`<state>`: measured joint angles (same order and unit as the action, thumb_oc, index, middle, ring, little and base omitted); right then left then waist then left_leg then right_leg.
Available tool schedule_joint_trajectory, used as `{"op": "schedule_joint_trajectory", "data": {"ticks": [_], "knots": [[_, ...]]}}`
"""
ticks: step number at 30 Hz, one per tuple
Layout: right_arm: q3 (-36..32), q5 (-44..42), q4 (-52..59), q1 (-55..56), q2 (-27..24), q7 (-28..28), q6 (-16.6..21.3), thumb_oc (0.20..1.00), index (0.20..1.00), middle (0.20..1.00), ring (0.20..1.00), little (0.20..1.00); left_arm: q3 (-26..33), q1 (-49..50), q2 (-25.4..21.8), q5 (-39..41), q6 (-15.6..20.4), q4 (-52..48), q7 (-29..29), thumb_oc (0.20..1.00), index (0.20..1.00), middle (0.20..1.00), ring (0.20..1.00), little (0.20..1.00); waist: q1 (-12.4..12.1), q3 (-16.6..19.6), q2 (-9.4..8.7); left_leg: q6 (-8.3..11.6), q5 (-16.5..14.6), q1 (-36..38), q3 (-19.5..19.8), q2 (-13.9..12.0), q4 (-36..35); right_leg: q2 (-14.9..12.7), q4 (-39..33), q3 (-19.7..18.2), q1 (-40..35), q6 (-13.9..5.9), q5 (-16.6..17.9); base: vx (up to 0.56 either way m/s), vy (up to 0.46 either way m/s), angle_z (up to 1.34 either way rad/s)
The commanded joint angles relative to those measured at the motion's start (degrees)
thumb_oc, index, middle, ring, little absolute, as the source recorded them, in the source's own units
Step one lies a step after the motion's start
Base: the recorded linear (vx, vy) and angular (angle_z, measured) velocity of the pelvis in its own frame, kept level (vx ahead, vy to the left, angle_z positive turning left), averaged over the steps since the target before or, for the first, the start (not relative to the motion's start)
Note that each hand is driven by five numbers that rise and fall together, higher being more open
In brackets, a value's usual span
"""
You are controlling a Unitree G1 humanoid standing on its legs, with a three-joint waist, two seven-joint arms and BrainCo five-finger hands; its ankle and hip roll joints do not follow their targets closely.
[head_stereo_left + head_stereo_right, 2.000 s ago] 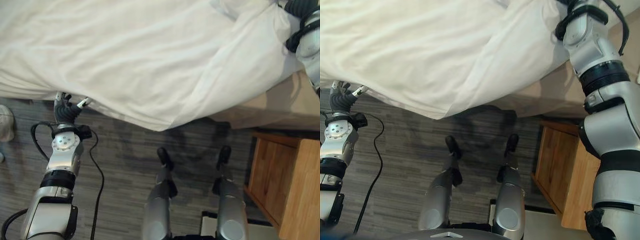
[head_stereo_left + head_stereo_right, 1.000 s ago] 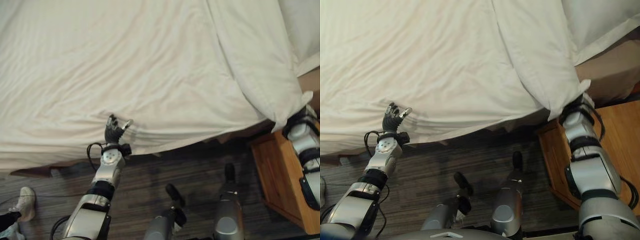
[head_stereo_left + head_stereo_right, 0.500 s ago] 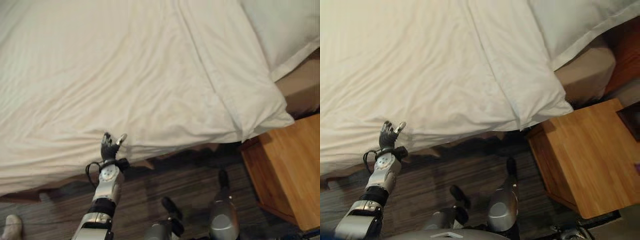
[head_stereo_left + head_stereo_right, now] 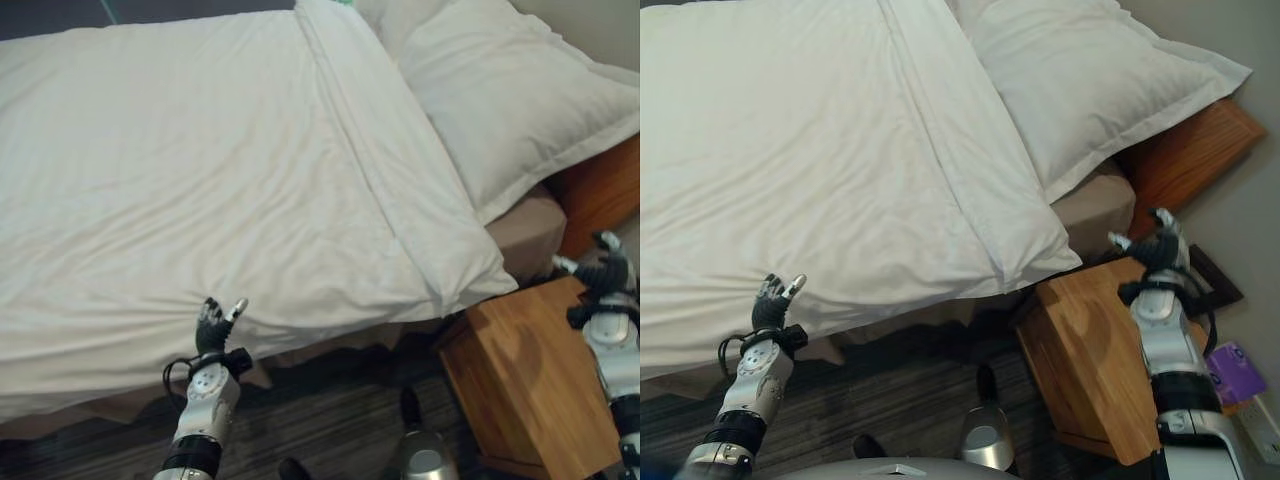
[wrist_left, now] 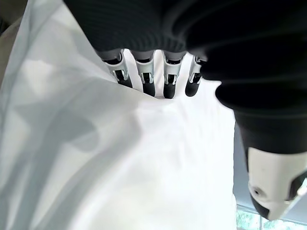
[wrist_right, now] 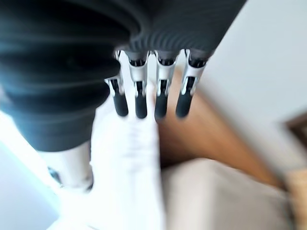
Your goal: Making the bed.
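Observation:
A white duvet (image 4: 200,160) lies spread over the bed, with a folded band running along its pillow end. A white pillow (image 4: 520,100) rests at the head of the bed, partly over the beige mattress corner (image 4: 530,232). My left hand (image 4: 211,322) is open at the duvet's near edge, and its straight fingers (image 5: 144,79) touch the cloth. Over the wooden nightstand (image 4: 520,380), my right hand (image 4: 606,270) is raised. It is open with straight fingers (image 6: 139,98) and holds nothing.
A wooden headboard (image 4: 1185,150) stands behind the pillow. Beside the nightstand lie a dark flat item (image 4: 1210,275) and a purple packet (image 4: 1237,372). Dark plank floor (image 4: 900,390) runs along the bed's near side.
The camera has swung up and now takes in the bed's pillow end and far edge. My right hand has left the duvet corner and now hangs over the nightstand. The left hand stays at the near edge.

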<state>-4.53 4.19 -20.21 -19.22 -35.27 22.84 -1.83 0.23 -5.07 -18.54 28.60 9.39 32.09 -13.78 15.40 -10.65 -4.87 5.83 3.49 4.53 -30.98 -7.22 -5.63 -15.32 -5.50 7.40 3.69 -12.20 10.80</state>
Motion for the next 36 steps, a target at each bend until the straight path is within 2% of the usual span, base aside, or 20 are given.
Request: {"op": "schedule_joint_trajectory", "data": {"ticks": [1,3,4,5,7,8,9,10,12,13,14,16,23,25,30,31,32,34,35,36], "knots": [[1.1,-10.6,0.5,-7.7,0.8,1.7,6.6,0.200,0.200,0.200,0.200,0.200,-0.9,-2.5,0.0,-0.9,1.1,-2.8,3.2,1.000,1.000,1.000,1.000,1.000,-2.5,-0.6,0.15,4.00,-5.7,6.2,2.6,-3.5,5.2,-1.0,2.3,4.9,8.2,-1.37,3.7,0.03,-0.024,0.15],[0.9,-22.3,-0.9,-13.6,3.3,0.6,10.4,0.200,0.200,0.200,0.200,0.200,-1.2,-3.2,-0.7,0.4,1.4,-2.4,3.4,1.000,1.000,1.000,1.000,1.000,-3.3,-1.4,0.42,4.18,-5.1,5.4,3.1,-3.4,5.2,-1.3,2.5,5.0,8.7,-1.10,4.0,0.00,-0.025,0.08],[0.9,-22.3,-1.0,-13.7,3.3,0.6,10.4,0.200,0.200,0.200,0.200,0.200,-1.2,-3.2,-0.7,0.4,1.4,-2.4,3.5,1.000,1.000,1.000,1.000,1.000,-3.3,-1.4,0.36,4.17,-5.1,5.4,3.1,-3.4,5.2,-1.4,2.5,5.0,8.8,-1.09,4.0,0.01,-0.008,0.11],[0.2,-31.4,-2.9,-20.1,5.4,0.3,13.9,0.200,0.200,0.200,0.200,0.200,-2.3,-3.5,-0.7,0.9,1.7,-1.9,3.7,1.000,1.000,1.000,1.000,1.000,-4.7,-2.7,1.51,4.45,-5.5,5.0,3.5,-3.5,5.5,-1.5,2.6,5.2,9.0,-1.27,3.9,0.02,0.010,0.16],[0.3,-40.6,-6.2,-27.2,7.3,-0.6,17.8,0.200,0.200,0.200,0.200,0.200,-2.9,-4.2,-1.1,2.1,2.6,-1.4,4.1,1.000,1.000,1.000,1.000,1.000,-5.8,-4.3,2.30,4.76,-5.1,3.4,3.9,-3.4,6.2,-2.1,2.6,5.4,9.8,-1.07,4.2,-0.01,-0.010,0.12],[0.1,-43.5,-6.8,-29.5,8.2,-0.5,18.9,0.200,0.200,0.200,0.200,0.200,-3.2,-4.2,-1.2,2.6,3.0,-1.3,4.1,1.000,1.000,1.000,1.000,1.000,-6.5,-4.9,2.99,5.00,-5.3,2.8,4.1,-3.7,6.4,-2.2,2.5,5.5,9.8,-1.24,4.0,-0.04,-0.025,0.07],[0.2,-43.7,-7.0,-29.7,8.1,-0.6,19.0,0.200,0.200,0.200,0.200,0.200,-3.1,-4.3,-1.2,2.6,3.1,-1.2,4.1,1.000,1.000,1.000,1.000,1.000,-6.4,-5.0,2.83,4.97,-5.0,2.6,4.2,-3.6,6.5,-2.3,2.6,5.5,10.1,-1.05,4.2,-0.02,-0.034,0.11],[-0.3,-48.0,-8.3,-32.9,10.7,-0.5,21.2,0.200,0.200,0.200,0.200,0.200,-3.6,-5.2,-1.6,3.2,3.5,-0.6,3.7,1.000,1.000,1.000,1.000,1.000,-7.5,-6.2,4.10,5.39,-4.7,1.0,5.0,-4.0,6.8,-2.4,2.7,5.9,10.4,-1.08,3.9,-0.03,-0.065,0.13],[-0.8,-49.5,-9.1,-33.9,11.3,-0.5,22.1,0.200,0.200,0.200,0.200,0.200,-3.6,-5.5,-1.7,3.4,3.7,-0.2,3.6,1.000,1.000,1.000,1.000,1.000,-7.7,-6.4,4.31,5.42,-4.0,0.3,5.4,-4.0,6.8,-2.7,2.8,6.2,10.7,-0.82,4.0,0.00,-0.060,0.25],[-1.3,-51.9,-9.9,-35.2,13.2,-0.9,23.6,0.200,0.200,0.200,0.200,0.200,-3.8,-5.7,-1.9,3.8,4.0,0.6,3.6,1.000,1.000,1.000,1.000,1.000,-8.8,-6.8,5.53,5.62,-3.4,-0.6,6.1,-4.2,6.6,-2.8,3.0,6.9,10.8,-0.74,3.7,0.01,-0.036,0.35],[-1.3,-52.1,-10.0,-35.3,13.2,-1.0,23.7,0.200,0.200,0.200,0.200,0.200,-3.8,-5.7,-2.0,3.8,4.1,0.6,3.7,1.000,1.000,1.000,1.000,1.000,-8.7,-6.8,5.54,5.64,-3.3,-0.7,6.2,-4.3,6.6,-2.8,3.0,7.0,10.8,-0.72,3.7,0.02,-0.063,0.38],[-1.6,-54.8,-10.8,-36.7,15.2,-1.9,25.7,0.200,0.200,0.200,0.200,0.200,-4.5,-6.0,-2.4,4.2,4.6,1.2,3.8,1.000,1.000,1.000,1.000,1.000,-9.8,-7.7,7.22,5.84,-2.6,-2.1,7.5,-4.3,6.3,-2.9,3.3,7.7,11.1,-0.72,3.4,-0.03,-0.057,0.34],[-3.1,-59.4,-13.2,-39.7,15.2,-2.7,28.8,0.200,0.200,0.200,0.200,0.200,-4.8,-9.4,-3.3,6.0,5.8,3.2,2.7,1.000,1.000,1.000,1.000,1.000,-10.3,-11.6,11.85,6.47,-2.2,-7.7,8.6,-4.9,8.1,-3.9,3.8,7.2,15.1,-0.93,3.0,-0.07,-0.029,0.18],[-5.9,-62.9,-15.5,-37.8,15.2,-4.7,29.9,0.200,0.200,0.200,0.200,0.200,-4.1,-8.7,-2.9,7.0,5.9,3.9,3.6,1.000,1.000,1.000,1.000,1.000,-9.7,-12.6,14.80,6.50,-2.1,-9.7,8.2,-4.6,8.7,-4.7,3.8,6.6,17.1,-1.28,3.3,-0.07,0.063,0.06],[-13.8,-68.7,-18.3,-30.3,14.1,-7.1,31.8,0.200,0.200,0.200,0.200,0.200,-1.5,-7.6,-1.6,8.2,5.1,6.1,5.5,1.000,1.000,1.000,1.000,1.000,-6.5,-13.2,19.51,5.78,-2.4,-11.4,6.7,-2.7,7.8,-5.3,4.2,3.9,22.0,-1.80,3.7,-0.03,0.166,-0.13],[-13.8,-68.8,-18.1,-30.1,14.1,-7.2,31.8,0.200,0.200,0.200,0.200,0.200,-1.5,-7.6,-1.6,8.2,5.2,6.2,5.6,1.000,1.000,1.000,1.000,1.000,-6.5,-13.2,19.41,5.66,-2.0,-11.6,6.6,-2.6,7.8,-5.4,4.4,3.8,22.2,-1.63,4.0,0.01,0.181,-0.22],[-16.9,-69.1,-17.4,-25.5,14.3,-6.9,32.5,0.200,0.200,0.200,0.200,0.200,-1.1,-7.5,-0.2,8.5,4.8,7.5,5.9,1.000,1.000,1.000,1.000,1.000,-5.0,-13.1,20.58,5.37,-3.0,-11.1,5.8,-1.7,7.6,-5.7,4.6,2.8,23.1,-2.03,3.7,0.02,0.162,-0.18],[-19.4,-68.9,-16.7,-21.9,14.3,-6.3,33.1,0.200,0.200,0.200,0.200,0.200,-1.1,-7.9,1.3,8.3,4.5,8.8,5.9,1.000,1.000,1.000,1.000,1.000,-2.9,-13.0,21.12,5.07,-3.7,-10.6,5.2,-1.0,7.6,-6.1,4.7,1.9,23.6,-2.29,4.0,0.03,0.155,-0.15],[-19.4,-68.9,-16.6,-21.7,14.3,-6.3,33.1,0.200,0.200,0.200,0.200,0.200,-1.2,-7.9,1.3,8.3,4.5,8.9,5.9,1.000,1.000,1.000,1.000,1.000,-2.8,-13.0,21.01,4.95,-3.4,-10.7,5.1,-0.9,7.7,-6.3,4.8,1.9,23.8,-2.22,4.3,0.07,0.153,-0.15],[-22.0,-68.8,-17.1,-17.1,15.0,-5.4,32.7,0.200,0.200,0.200,0.200,0.200,-1.6,-9.4,3.4,8.8,3.8,10.9,6.0,1.000,1.000,1.000,1.000,1.000,0.4,-12.4,21.01,4.63,-5.1,-9.1,3.8,-0.1,7.9,-6.4,4.9,1.0,24.1,-2.61,4.4,0.08,0.132,-0.23]]}}
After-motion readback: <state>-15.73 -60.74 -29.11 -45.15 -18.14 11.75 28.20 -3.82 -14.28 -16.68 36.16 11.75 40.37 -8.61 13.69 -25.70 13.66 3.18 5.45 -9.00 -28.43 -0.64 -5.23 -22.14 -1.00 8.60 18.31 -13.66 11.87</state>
